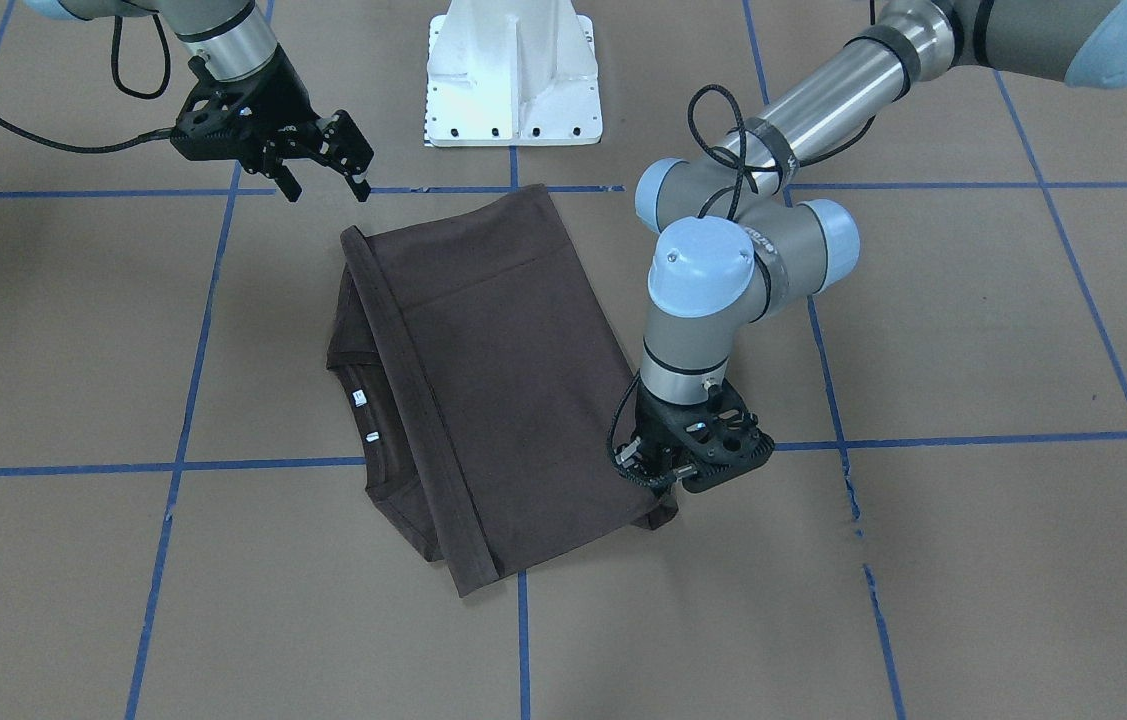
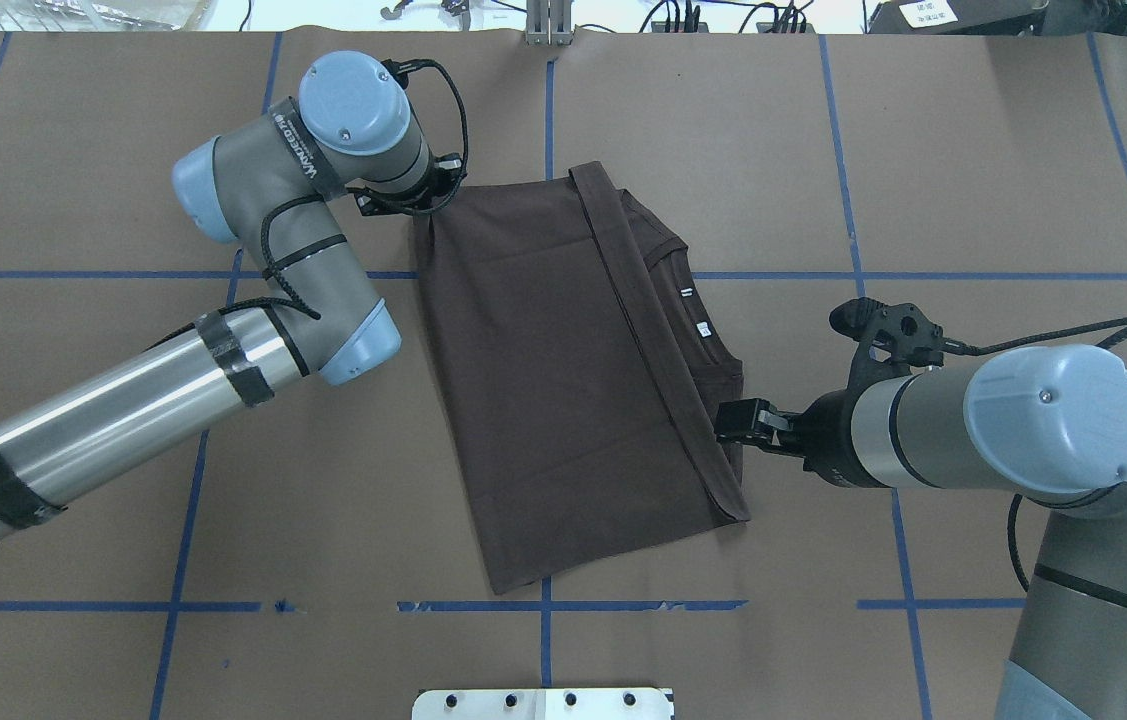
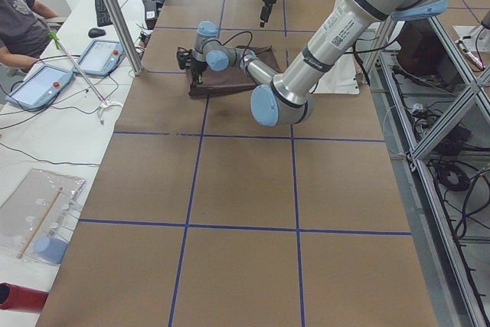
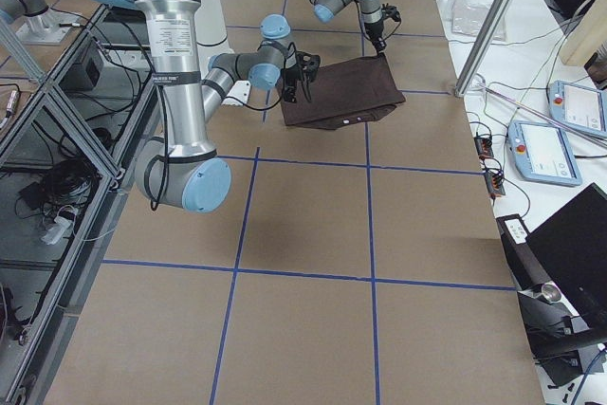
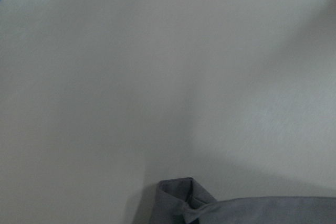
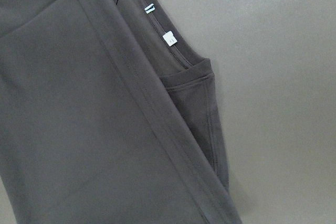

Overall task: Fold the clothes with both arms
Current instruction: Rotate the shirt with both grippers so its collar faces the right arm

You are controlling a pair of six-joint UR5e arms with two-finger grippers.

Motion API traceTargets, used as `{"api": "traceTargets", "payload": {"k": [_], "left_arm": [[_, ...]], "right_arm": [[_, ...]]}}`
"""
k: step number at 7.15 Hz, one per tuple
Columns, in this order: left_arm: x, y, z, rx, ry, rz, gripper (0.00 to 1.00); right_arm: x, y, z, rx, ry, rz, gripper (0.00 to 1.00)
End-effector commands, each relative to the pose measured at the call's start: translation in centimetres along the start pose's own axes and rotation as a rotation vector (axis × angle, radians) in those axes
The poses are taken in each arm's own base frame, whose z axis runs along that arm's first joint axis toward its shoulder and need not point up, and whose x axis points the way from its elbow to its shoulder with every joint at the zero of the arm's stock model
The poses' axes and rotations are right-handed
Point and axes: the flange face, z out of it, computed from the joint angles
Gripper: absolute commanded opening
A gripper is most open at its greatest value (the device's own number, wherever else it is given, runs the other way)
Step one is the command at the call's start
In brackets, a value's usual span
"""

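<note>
L gripper (image 1: 685, 462): points straight down onto the lower-right corner of the T-shirt (image 1: 513, 380) in the front view, low on the cloth. Its fingers are mostly hidden under its own body, and the L wrist cam shows mostly bare table plus a bit of puckered shirt corner at the bottom edge, but it is closed and looks to have cloth. R gripper (image 1: 326, 190): upper left of the front view, fingers spread wide w/ nothing between them, raised and apart from the shirt's upper-left corner. T-shirt: centre of frame, folded to 1 long rectangle, flat on the brown table (image 1: 973, 330). Long axis runs top to bottom of frame, leaning slightly to lower right. A hem band (image 1: 423, 400) runs down the left long edge. The collar (image 1: 363, 375) w/ 2 small pale tags (image 1: 359, 398) pokes out left of it. Key relation: the 2 grippers sit at roughly diagonal corners, L at the cloth, R off it. Judgement: a fold across the long axis needs R at the lower-left corner, on the same short edge as L. The band is stacked there, so it may catch only the top layer.
</note>
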Motion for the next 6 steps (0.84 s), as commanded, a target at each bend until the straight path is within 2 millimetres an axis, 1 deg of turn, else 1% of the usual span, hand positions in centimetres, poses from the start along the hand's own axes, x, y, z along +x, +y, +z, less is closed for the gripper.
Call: {"api": "traceTargets", "payload": {"k": [1,2,3,4,5,6], "left_arm": [[1.8,-2.6,2.5,0.094,0.092,0.072,0.00],[2.6,-3.0,3.5,0.112,0.120,0.097,0.00],[2.8,-3.1,3.6,0.123,0.149,0.102,0.00],[2.8,-3.6,3.8,0.175,0.136,0.097,0.00],[2.2,-3.7,4.5,0.181,0.119,0.096,0.98],[2.9,-3.8,4.0,0.191,0.128,0.095,1.00]], "right_arm": [[0.1,-0.1,0.5,0.001,0.008,0.002,1.00],[0.1,-0.1,0.6,0.001,0.009,0.002,1.00],[0.0,-0.1,0.5,0.001,0.008,0.002,1.00],[0.0,0.0,0.6,-0.001,0.008,0.001,1.00],[0.0,0.1,0.7,-0.002,0.010,0.001,1.00],[-0.5,0.0,0.4,-0.005,-0.002,-0.002,1.00]]}}
